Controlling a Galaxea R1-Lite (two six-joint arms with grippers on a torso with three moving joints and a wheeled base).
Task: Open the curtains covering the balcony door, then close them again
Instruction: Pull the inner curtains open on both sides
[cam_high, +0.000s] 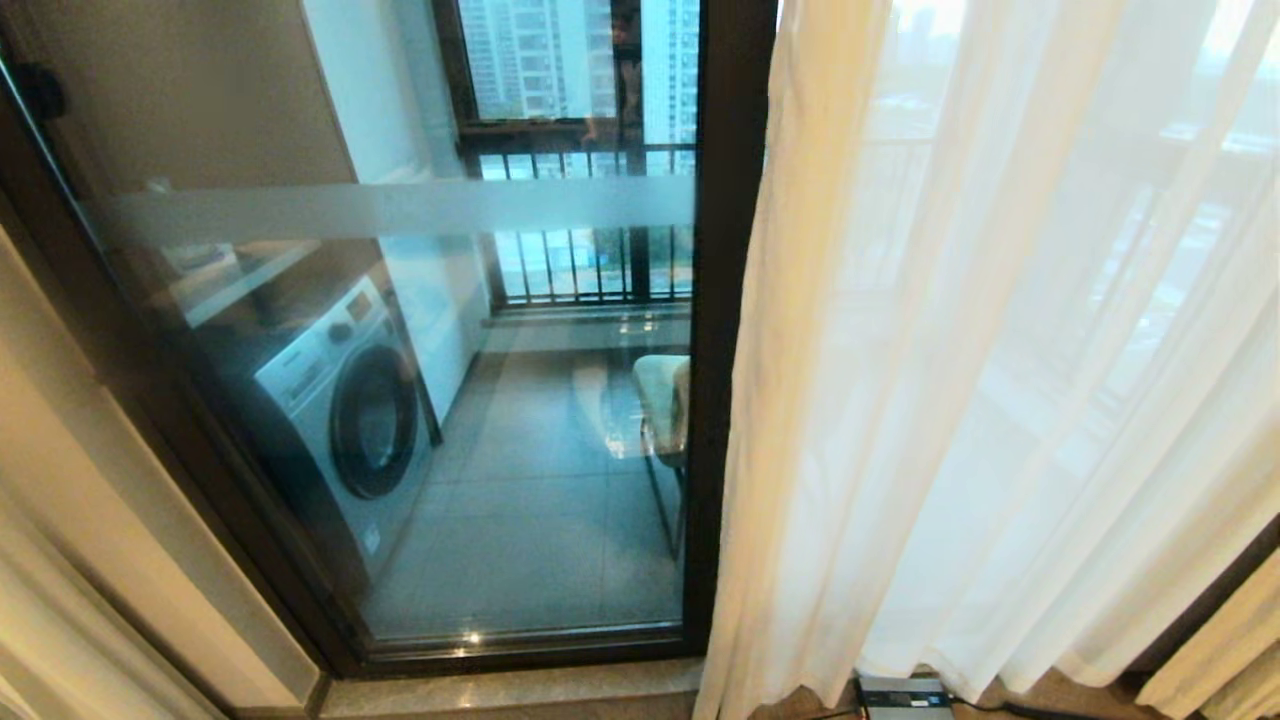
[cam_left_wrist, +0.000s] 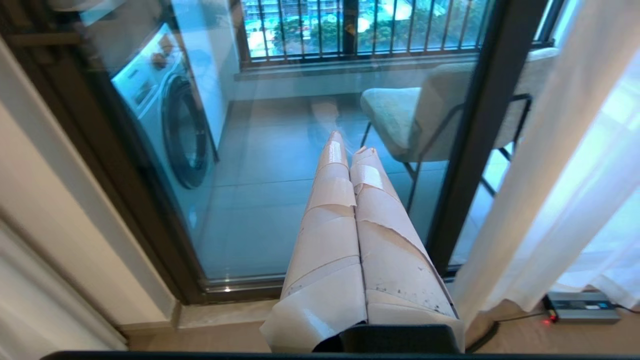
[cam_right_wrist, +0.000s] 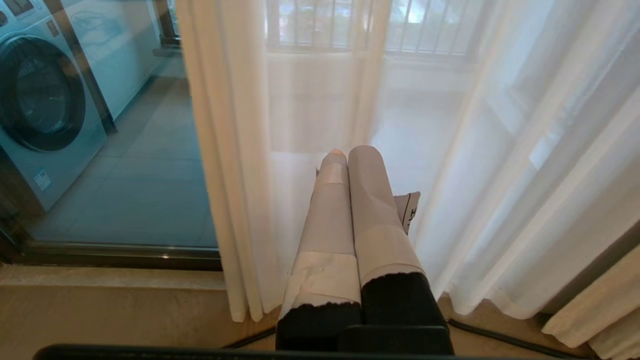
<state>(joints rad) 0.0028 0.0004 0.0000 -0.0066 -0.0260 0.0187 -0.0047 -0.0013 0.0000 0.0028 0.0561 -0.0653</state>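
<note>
**Balcony threshold, sheer half drawn**

Nearest, we log our left gripper (cam_left_wrist: 350, 145) and right gripper (cam_right_wrist: 347, 152), both clenched on nothing, held level toward the glass. Next, the curtains (cam_high: 1000, 400): the white sheer's free edge hangs beside the dark frame post, covering the right side. The balcony door (cam_high: 730, 300) stands bare on the left. Beyond: washing machine (cam_high: 340, 400), chair (cam_left_wrist: 400, 115).
</note>
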